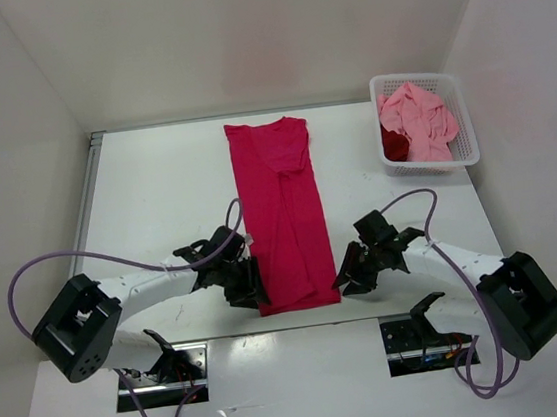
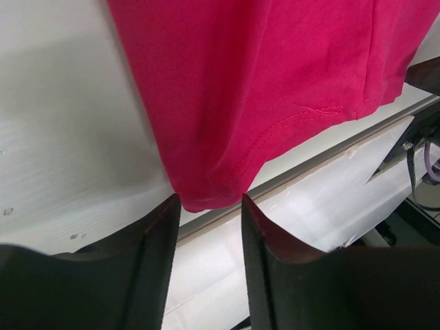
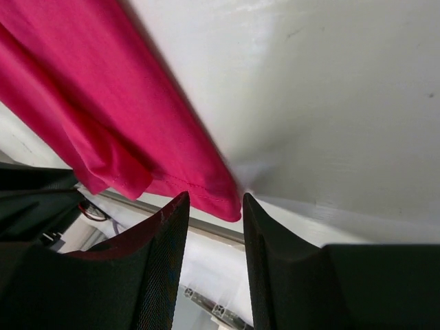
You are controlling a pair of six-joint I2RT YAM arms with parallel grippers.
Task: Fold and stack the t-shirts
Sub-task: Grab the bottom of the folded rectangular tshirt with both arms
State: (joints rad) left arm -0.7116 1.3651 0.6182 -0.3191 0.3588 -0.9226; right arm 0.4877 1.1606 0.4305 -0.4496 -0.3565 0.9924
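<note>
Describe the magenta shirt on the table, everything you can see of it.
The magenta-red t-shirt looks like soft knit cloth. It is folded lengthwise into a long narrow strip, with a sleeve folded over at the far end. It lies flat on the white table, its stitched hem at the near edge. One near corner sits at the parted tips of the left claw, the other at the right claw; contact is unclear.

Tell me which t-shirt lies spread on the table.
The bright magenta-red t-shirt, folded into a long strip; the salmon pink shirt and dark crimson shirt sit crumpled in the basket.
</note>
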